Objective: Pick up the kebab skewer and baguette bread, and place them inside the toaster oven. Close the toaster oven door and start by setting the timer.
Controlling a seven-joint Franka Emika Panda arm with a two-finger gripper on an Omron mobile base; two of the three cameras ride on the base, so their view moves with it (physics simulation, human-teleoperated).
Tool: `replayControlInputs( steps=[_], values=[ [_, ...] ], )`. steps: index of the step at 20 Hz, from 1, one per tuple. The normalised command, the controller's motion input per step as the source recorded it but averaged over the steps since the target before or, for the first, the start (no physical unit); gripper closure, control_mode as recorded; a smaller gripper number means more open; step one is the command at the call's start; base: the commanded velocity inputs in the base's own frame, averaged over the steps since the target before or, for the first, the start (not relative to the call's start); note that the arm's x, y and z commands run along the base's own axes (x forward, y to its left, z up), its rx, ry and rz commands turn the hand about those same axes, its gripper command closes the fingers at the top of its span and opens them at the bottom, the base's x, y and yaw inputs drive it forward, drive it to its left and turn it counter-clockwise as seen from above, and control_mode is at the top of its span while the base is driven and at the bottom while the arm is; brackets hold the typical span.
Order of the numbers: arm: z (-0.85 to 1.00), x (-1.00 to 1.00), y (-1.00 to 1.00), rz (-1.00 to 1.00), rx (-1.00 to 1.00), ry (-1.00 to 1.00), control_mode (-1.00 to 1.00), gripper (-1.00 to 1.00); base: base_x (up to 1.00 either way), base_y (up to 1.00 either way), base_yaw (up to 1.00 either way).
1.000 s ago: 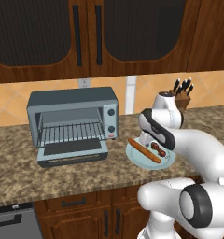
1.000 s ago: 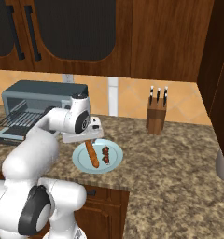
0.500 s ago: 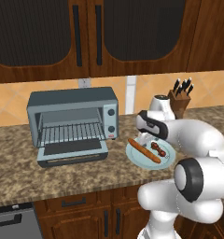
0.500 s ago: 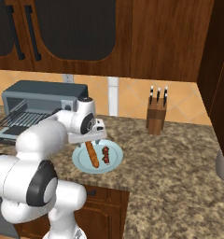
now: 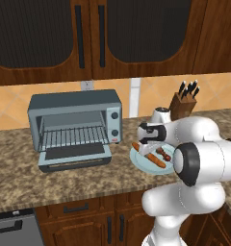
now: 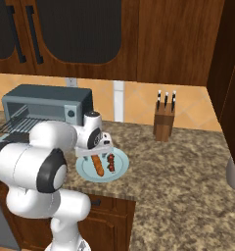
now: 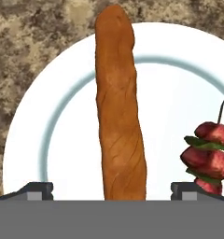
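Hand (image 7: pixel 112 189) spread wide, empty, low over plate (image 7: pixel 179 84); tips straddle baguette bread (image 7: pixel 118 107), likely lined up to grasp it. Kebab skewer (image 7: pixel 208 149) beside. Toaster oven (image 5: pixel 75 126) door (image 5: pixel 75 156) down, ready

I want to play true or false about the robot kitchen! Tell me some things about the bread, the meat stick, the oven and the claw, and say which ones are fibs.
1. The baguette bread lies on the plate. True.
2. The toaster oven door is shut. False: it hangs open, and the wire rack shows inside.
3. The claw is open, with a fingertip on each side of the bread. True.
4. The kebab skewer is already in the toaster oven. False: it lies on the plate beside the bread.
5. The knife block stands on top of the oven. False: it stands on the counter by the wall.
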Motion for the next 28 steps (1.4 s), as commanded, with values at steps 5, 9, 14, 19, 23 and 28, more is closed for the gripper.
replayControlInputs(
  steps=[5,9,14,19,23,28],
  values=[
    [-0.28,0.07,0.0,0.0,0.0,0.0,-1.0,-1.0,0.0,0.0,0.0],
    [-0.25,0.13,0.0,0.0,0.0,0.0,-1.0,-1.0,0.0,0.0,0.0],
    [-0.22,0.13,0.0,0.0,0.0,0.0,-1.0,-1.0,0.0,0.0,0.0],
    [-0.05,0.03,0.0,0.0,0.0,0.0,-1.0,1.0,0.0,0.0,0.0],
    [0.0,0.0,0.0,0.0,0.0,0.0,-1.0,1.0,0.0,0.0,0.0],
    [0.17,-0.02,-0.01,0.0,0.0,0.01,-1.0,1.0,0.0,0.0,0.0]
  ],
)
